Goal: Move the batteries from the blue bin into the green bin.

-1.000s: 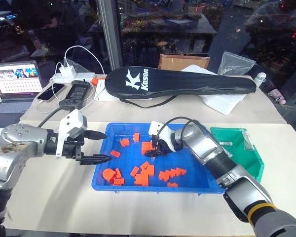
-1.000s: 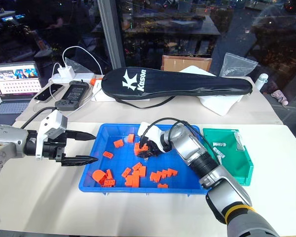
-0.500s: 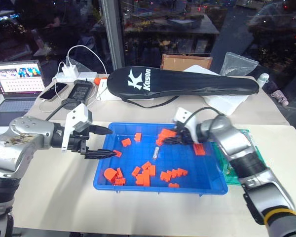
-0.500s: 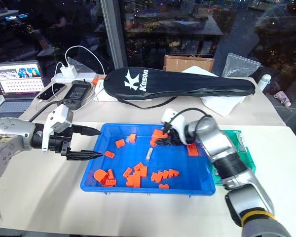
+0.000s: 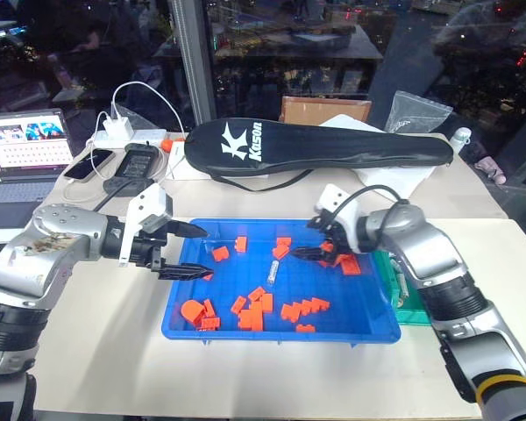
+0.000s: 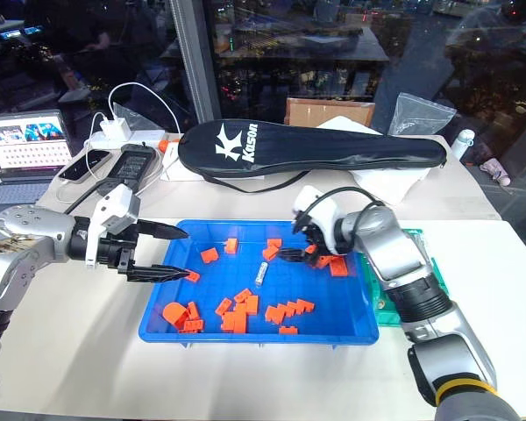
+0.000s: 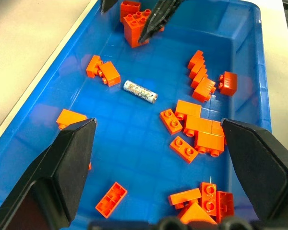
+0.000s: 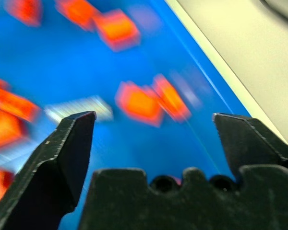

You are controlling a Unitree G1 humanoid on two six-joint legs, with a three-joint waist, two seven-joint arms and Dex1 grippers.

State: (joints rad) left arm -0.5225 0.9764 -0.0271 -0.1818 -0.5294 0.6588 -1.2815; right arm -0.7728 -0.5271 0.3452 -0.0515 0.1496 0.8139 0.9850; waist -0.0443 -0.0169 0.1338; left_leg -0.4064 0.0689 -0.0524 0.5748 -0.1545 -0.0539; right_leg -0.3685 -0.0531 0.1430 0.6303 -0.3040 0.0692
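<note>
The blue bin [image 5: 359,307] lies in front of me on the table, strewn with orange bricks [image 5: 256,311]. One of the batteries [image 5: 273,268] lies bare near its middle, a silvery cylinder also in the left wrist view [image 7: 140,91]. My right gripper [image 5: 311,241] hangs open and empty over the bin's far middle, just right of that battery. My left gripper [image 5: 207,253] is open and empty over the bin's left rim, pointing inward. The green bin [image 5: 409,309] stands against the blue bin's right side, mostly hidden behind my right arm.
Behind the bins lie a black racket cover [image 5: 324,145] and white packaging. A laptop [image 5: 26,145], a phone [image 5: 92,163] and a power strip with cables sit at the back left. Bare tabletop surrounds the bins at the front.
My right gripper has lifted out of the bricks, moved right and opened. Some bricks were pushed toward the bin's far right, and a battery now lies uncovered. The left gripper has hardly moved.
</note>
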